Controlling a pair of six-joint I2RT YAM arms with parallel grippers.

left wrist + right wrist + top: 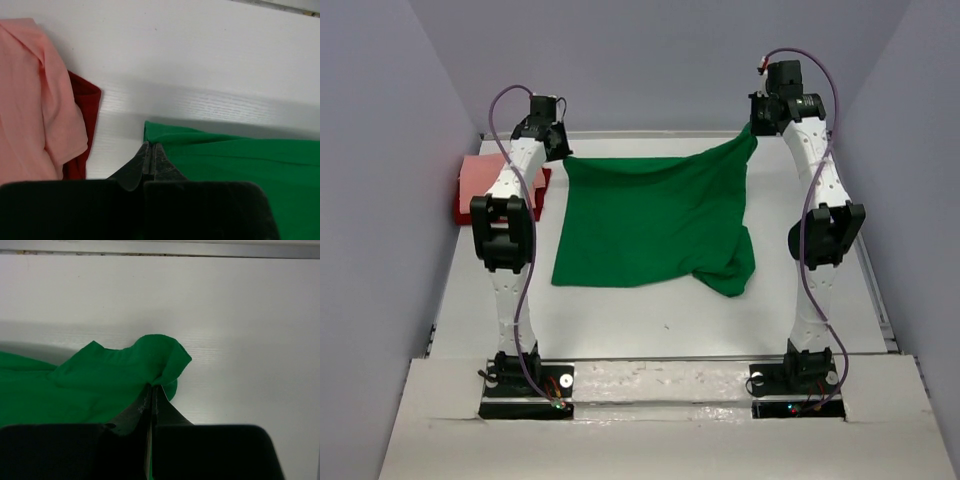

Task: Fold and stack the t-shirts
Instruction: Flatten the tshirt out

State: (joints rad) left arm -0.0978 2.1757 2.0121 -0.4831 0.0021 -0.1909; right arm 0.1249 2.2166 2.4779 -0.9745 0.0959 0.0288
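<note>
The bright green t-shirt (655, 220) lies spread over the middle of the table, its near right part bunched. Its far edge is raised between my two grippers. My left gripper (560, 152) is shut on the far left corner (155, 132), fingertips (161, 155) pressed together. Higher up, my right gripper (757, 125) is shut on the far right corner, and a fold of green cloth (160, 357) sticks out past its fingertips (162, 402). The salmon pink t-shirt (30, 100) lies on the dark red t-shirt (86, 102) left of my left gripper, seen as a reddish pile (485, 185) at the table's left edge.
The white table (660, 320) runs from the shirt's near hem to the arm bases. A raised rim (880, 300) borders its right side. Grey walls close in at the left, right and back.
</note>
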